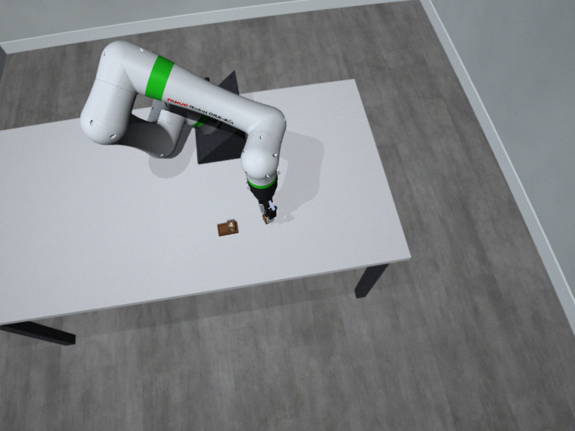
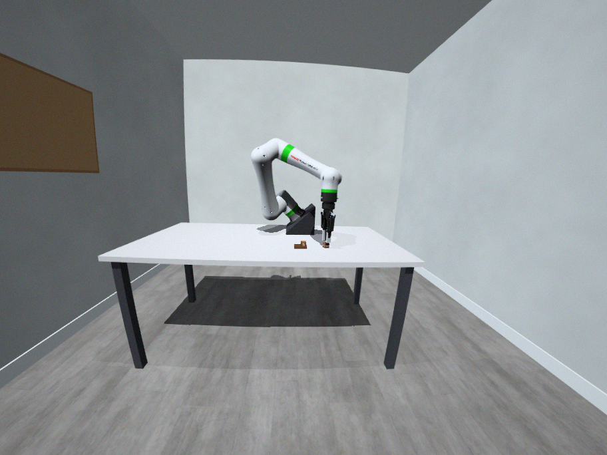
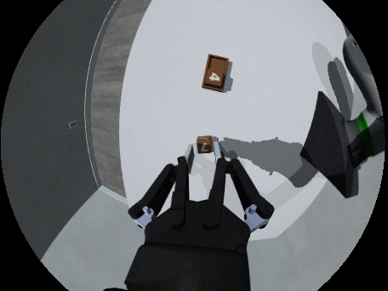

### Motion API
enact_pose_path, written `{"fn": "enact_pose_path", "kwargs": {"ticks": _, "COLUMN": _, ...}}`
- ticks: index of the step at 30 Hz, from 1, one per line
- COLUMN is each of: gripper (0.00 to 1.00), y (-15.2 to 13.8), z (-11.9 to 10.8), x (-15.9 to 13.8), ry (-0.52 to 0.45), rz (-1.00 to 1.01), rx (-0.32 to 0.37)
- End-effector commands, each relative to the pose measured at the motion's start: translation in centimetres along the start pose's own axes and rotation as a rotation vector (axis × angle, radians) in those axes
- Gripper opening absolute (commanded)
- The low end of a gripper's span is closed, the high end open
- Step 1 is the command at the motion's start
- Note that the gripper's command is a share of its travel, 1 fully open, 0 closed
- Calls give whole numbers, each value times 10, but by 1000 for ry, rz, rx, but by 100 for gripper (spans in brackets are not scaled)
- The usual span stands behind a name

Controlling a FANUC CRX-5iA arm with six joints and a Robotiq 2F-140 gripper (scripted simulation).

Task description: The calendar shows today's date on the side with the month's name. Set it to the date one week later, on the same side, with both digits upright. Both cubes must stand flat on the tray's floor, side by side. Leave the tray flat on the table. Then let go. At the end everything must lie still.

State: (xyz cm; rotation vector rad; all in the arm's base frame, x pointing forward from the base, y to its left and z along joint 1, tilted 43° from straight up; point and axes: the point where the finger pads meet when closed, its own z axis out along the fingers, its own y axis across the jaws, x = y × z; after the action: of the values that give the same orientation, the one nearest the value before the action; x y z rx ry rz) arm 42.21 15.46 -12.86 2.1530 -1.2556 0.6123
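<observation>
The brown wooden tray lies flat on the white table, and it also shows in the wrist view. One cube stands in it with a white 4 on top. The second cube stands on the table to the right of the tray, outside it; it also shows in the wrist view. My gripper points straight down over this cube, with a fingertip on each side of it. The fingers are narrowed but a slim gap shows at each side, so it is open around the cube. The month's name is not readable.
The arm's dark base wedge stands behind the tray on the table. The table's right edge and front edge are some way off. In the exterior view the tray and the loose cube are tiny.
</observation>
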Motion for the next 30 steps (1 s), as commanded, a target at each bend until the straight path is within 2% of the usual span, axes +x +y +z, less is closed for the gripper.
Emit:
{"fn": "enact_pose_path", "kwargs": {"ticks": 1, "gripper": 28, "y": 0, "z": 0, "x": 0, "ry": 0, "rz": 0, "rx": 0}}
{"fn": "enact_pose_path", "kwargs": {"ticks": 20, "gripper": 28, "y": 0, "z": -39, "x": 0, "ry": 0, "rz": 0, "rx": 0}}
{"fn": "enact_pose_path", "kwargs": {"ticks": 30, "gripper": 28, "y": 0, "z": -42, "x": 0, "ry": 15, "rz": 0, "rx": -1}}
